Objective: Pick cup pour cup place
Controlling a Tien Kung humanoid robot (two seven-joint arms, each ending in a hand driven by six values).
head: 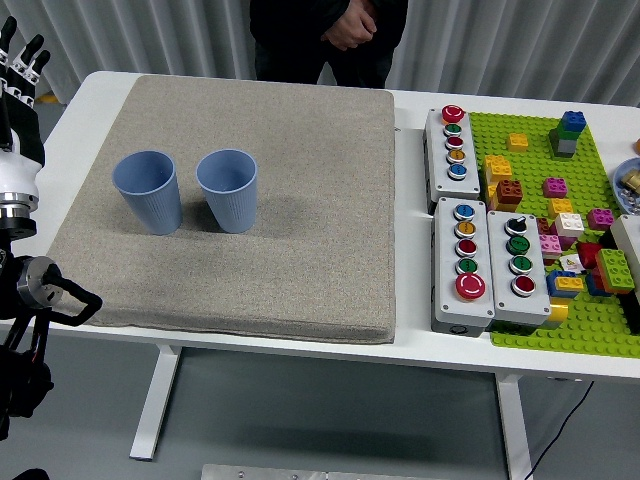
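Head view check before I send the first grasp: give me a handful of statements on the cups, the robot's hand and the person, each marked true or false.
1. Two blue cups, the left cup and the right cup, stand upright on the grey mat. True.
2. The left hand grips a cup. False: it is raised at the picture's left edge, fingers spread, holding nothing and clear of both cups.
3. The cups are stacked. False: they stand side by side with a small gap.
4. The person's hands are clasped at the table's far side, touching nothing on it. True.
5. The button boxes sit on the mat. False: they lie on the white table, right of the mat.
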